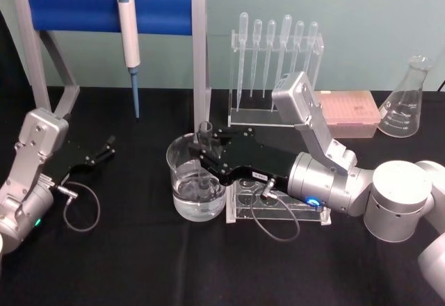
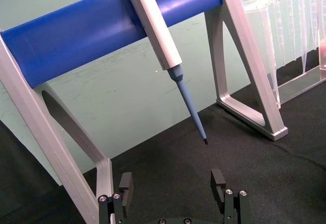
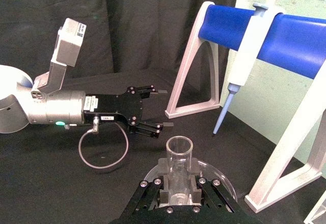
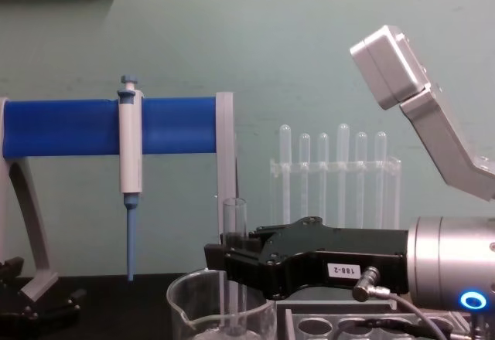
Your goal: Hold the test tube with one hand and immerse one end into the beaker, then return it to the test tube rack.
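The test tube (image 1: 204, 133) stands upright with its open rim up, and my right gripper (image 1: 206, 153) is shut on it just below the rim. Its lower end reaches down inside the beaker (image 1: 182, 174), which holds clear liquid. In the chest view the test tube (image 4: 233, 220) passes below the rim of the beaker (image 4: 193, 309), with the right gripper (image 4: 226, 256) coming in from the right. In the right wrist view the fingers (image 3: 160, 193) clamp the test tube (image 3: 179, 158). My left gripper (image 1: 108, 147) rests open on the table at the left, with nothing between its fingers (image 2: 219, 180).
A blue-barred stand (image 1: 104, 8) with a hanging white-and-blue pipettor (image 1: 128, 35) is behind the beaker. A rack of plastic pipettes (image 1: 274, 55), a pink tip box (image 1: 348, 111) and a conical flask (image 1: 409, 101) stand at the back right. A clear holed rack (image 1: 278, 208) lies under my right arm.
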You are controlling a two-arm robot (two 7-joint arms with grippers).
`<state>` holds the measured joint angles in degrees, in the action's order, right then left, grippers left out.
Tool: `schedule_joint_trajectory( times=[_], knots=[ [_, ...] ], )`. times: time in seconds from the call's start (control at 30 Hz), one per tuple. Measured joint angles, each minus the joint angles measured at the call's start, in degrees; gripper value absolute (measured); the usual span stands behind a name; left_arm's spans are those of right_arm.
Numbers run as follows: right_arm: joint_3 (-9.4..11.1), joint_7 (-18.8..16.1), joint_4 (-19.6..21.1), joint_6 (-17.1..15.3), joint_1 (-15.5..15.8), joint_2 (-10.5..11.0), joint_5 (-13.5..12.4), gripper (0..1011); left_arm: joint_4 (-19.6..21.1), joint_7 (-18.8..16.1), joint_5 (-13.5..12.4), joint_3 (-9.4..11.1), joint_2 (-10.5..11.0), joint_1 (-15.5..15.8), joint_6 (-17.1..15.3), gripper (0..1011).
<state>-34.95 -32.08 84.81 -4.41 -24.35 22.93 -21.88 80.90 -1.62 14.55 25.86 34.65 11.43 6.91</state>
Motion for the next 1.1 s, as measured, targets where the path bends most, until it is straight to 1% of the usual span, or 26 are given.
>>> schedule_joint_trajectory(
  times=[1.1],
  knots=[
    [-0.1,0.0,0.1,-0.1,-0.1,0.1,-0.1,225,0.0,0.0,0.0,0.0,0.0,0.0,0.0,1000]
  ],
)
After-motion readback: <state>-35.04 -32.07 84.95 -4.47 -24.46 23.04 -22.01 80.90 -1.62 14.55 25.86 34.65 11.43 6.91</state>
